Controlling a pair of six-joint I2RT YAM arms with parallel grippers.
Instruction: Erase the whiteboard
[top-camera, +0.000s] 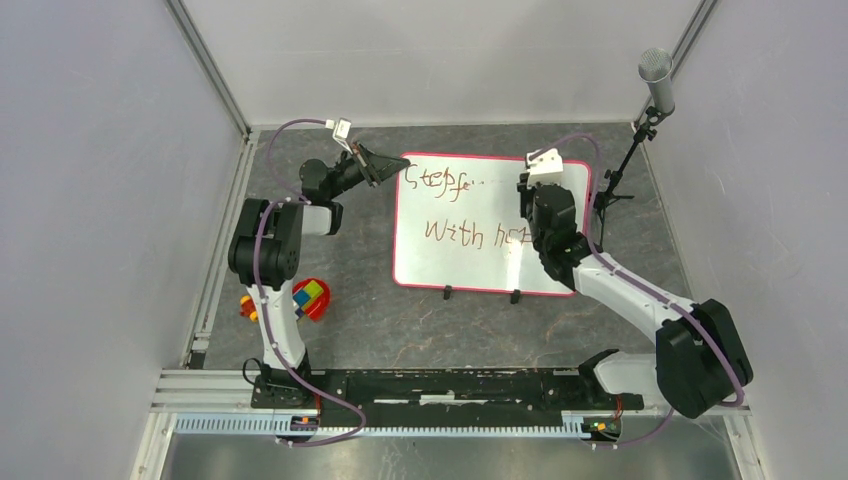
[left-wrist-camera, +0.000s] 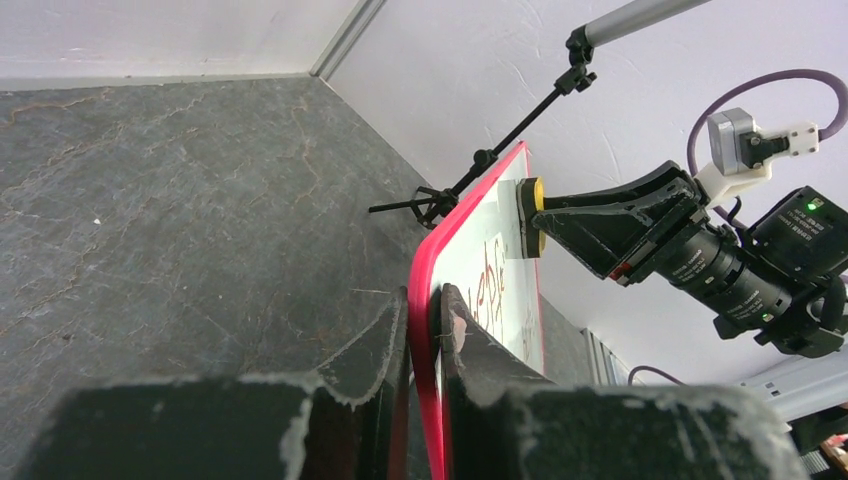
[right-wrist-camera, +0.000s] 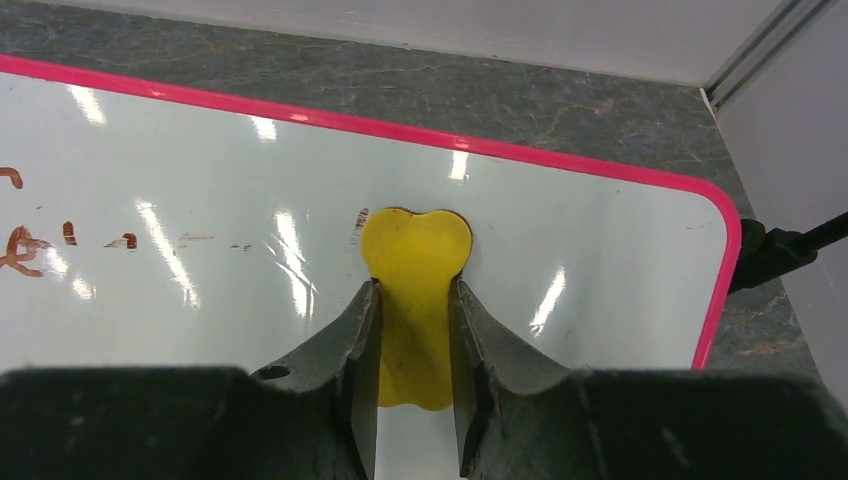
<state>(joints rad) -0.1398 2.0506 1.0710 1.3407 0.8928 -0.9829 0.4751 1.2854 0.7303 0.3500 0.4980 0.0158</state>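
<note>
- A small toy of red, yellow, green and blue blocks (top-camera: 310, 297) sits on the dark grey stone-patterned table (top-camera: 400, 330), just beside the left arm's lower links. Its shape is too small to make out.
- The left gripper (left-wrist-camera: 425, 310) is clamped on the pink rim of the large glossy white rectangular whiteboard (left-wrist-camera: 515, 300), at the board's far left corner. One finger is on each face.
  - The overhead view shows only the dark claw meeting that corner, not the pinch itself.
  - The left wrist view shows the rim sandwiched between the jaws.
- The whiteboard stands tilted mid-table between the two arms, with its far edge raised, its face toward the robot and two small black feet at its near edge.
  - It carries brown-red handwriting in two lines.
  - The top line trails off into dots, and the right arm covers the end of the lower line, so neither reads fully.
- The right gripper (right-wrist-camera: 415, 290) is closed on a yellow bone-shaped eraser (right-wrist-camera: 415, 240), which is pressed against the board near its far right corner.
  - Faint smudges lie to the eraser's left.
  - From overhead the wrist hides the eraser entirely.
  - The left wrist view shows it side-on, flat against the board.
- A grey mesh-headed microphone on a thin black stand (top-camera: 657, 75) stands just beside the board's right edge.
</note>
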